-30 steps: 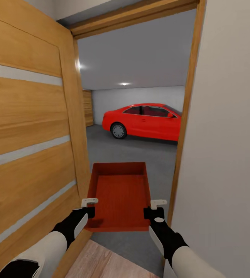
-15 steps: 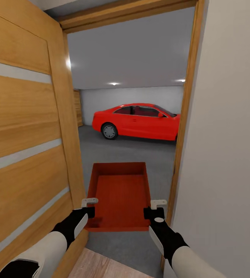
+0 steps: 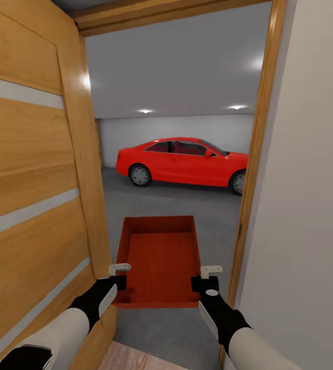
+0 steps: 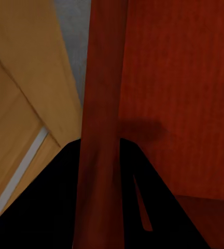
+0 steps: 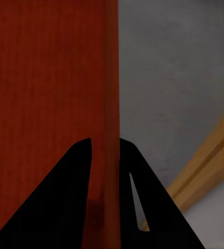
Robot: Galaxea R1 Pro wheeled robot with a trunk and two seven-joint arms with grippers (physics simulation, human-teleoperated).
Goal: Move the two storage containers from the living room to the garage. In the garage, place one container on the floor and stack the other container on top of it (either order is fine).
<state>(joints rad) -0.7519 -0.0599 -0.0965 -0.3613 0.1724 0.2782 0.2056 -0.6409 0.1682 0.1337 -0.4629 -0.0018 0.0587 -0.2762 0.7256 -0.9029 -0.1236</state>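
Doorway gap narrow — orange door (image 3: 33,195) left, frame (image 3: 254,185) right; grey floor (image 3: 182,200) beyond open.

No text, label, brand, number or sign can be read anywhere in these views. The red car (image 3: 183,162) shows no legible plate or badge, and the door (image 3: 33,180) and the red bin (image 3: 159,257) bear no markings.
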